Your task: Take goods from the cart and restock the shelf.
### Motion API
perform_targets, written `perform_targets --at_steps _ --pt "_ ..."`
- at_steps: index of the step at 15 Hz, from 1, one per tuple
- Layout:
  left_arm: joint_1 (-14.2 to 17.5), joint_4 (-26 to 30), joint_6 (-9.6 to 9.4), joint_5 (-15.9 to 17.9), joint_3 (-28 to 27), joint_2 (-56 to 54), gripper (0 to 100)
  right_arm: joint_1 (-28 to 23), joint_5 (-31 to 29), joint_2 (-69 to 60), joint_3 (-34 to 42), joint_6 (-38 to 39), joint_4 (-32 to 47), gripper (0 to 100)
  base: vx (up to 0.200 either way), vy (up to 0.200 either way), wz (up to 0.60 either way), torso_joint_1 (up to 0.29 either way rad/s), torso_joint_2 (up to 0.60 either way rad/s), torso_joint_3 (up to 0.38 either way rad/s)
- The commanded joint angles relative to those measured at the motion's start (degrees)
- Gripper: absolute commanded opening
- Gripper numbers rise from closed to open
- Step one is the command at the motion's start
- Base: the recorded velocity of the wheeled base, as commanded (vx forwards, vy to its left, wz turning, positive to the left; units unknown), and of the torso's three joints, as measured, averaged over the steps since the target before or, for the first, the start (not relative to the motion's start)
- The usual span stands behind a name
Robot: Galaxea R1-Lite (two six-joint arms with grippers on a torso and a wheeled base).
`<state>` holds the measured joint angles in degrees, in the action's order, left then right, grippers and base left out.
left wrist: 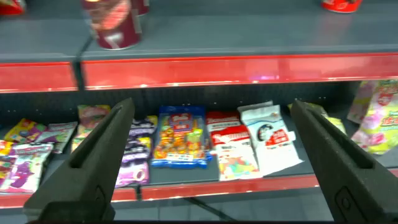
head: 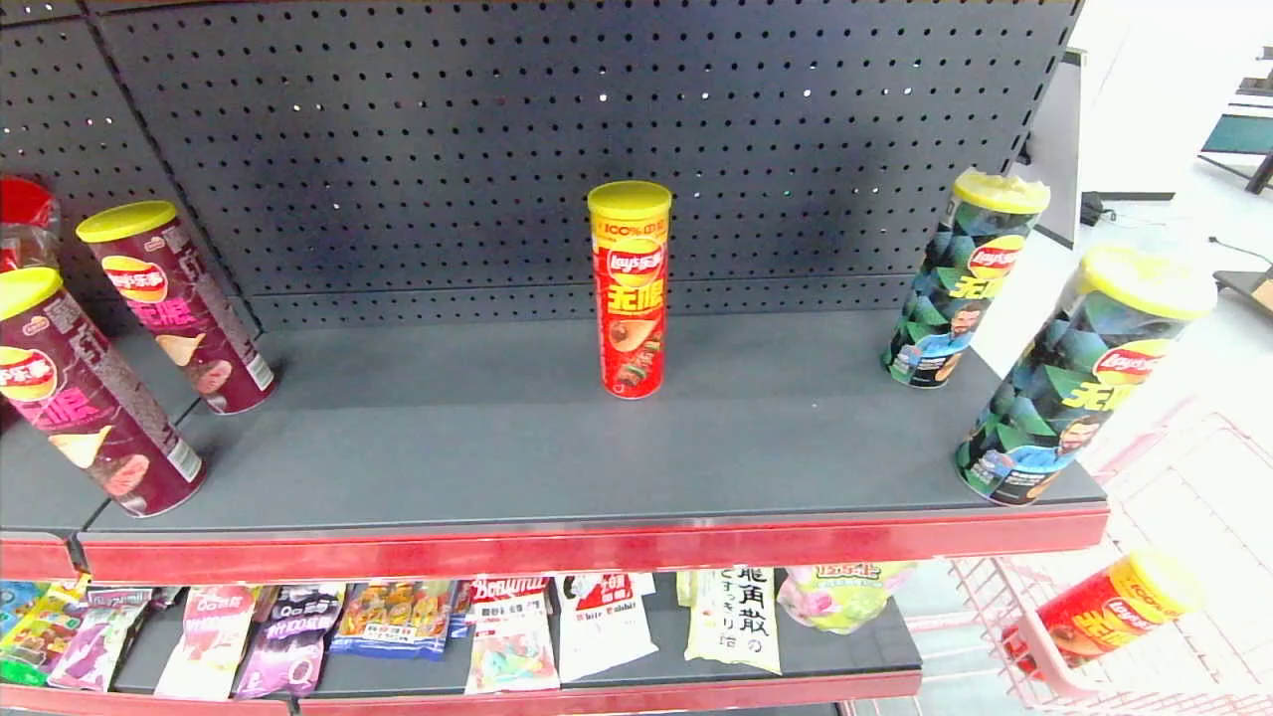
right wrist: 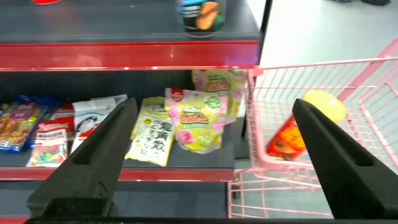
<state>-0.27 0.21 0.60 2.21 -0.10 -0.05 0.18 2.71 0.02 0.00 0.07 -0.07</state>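
Note:
A red chip can [head: 629,288] with a yellow lid stands upright mid-shelf on the grey upper shelf [head: 557,467]. Another red can [head: 1104,607] lies tilted in the pink wire cart [head: 1174,497] at the lower right. The right wrist view shows that can [right wrist: 298,127] inside the cart [right wrist: 273,93], off to one side of my right gripper [right wrist: 212,106], which is open and holds nothing. My left gripper [left wrist: 212,104] is open too, facing the snack bags [left wrist: 180,137] on the lower shelf, below the upper shelf's red front edge [left wrist: 205,71].
Two maroon cans [head: 179,303] [head: 85,398] stand at the shelf's left, two dark patterned cans [head: 960,278] [head: 1079,378] at its right, the nearer one at the corner. Snack bags [head: 507,631] fill the lower shelf. Room lies open around the middle can.

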Motion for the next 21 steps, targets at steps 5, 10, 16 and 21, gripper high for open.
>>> perform_targets --at_steps 5,10,16,21 --pt "0.0 0.0 0.02 0.0 0.0 0.0 100 0.0 0.0 0.1 0.0 0.0 0.0 100 0.000 -0.160 0.00 0.002 0.00 0.003" --pt "0.0 0.0 0.02 0.0 0.0 0.0 100 0.0 0.1 0.1 0.0 0.0 0.0 100 -0.080 0.000 0.00 0.001 0.00 0.002" --pt "0.0 0.0 0.02 0.0 0.0 0.0 100 0.0 0.1 0.0 0.0 0.1 0.0 100 -0.100 0.000 0.00 0.004 0.00 0.000" --pt "0.0 0.0 0.02 0.0 0.0 0.0 100 0.0 0.0 0.0 0.0 0.2 0.0 100 0.000 0.000 -0.60 0.008 0.00 0.004"
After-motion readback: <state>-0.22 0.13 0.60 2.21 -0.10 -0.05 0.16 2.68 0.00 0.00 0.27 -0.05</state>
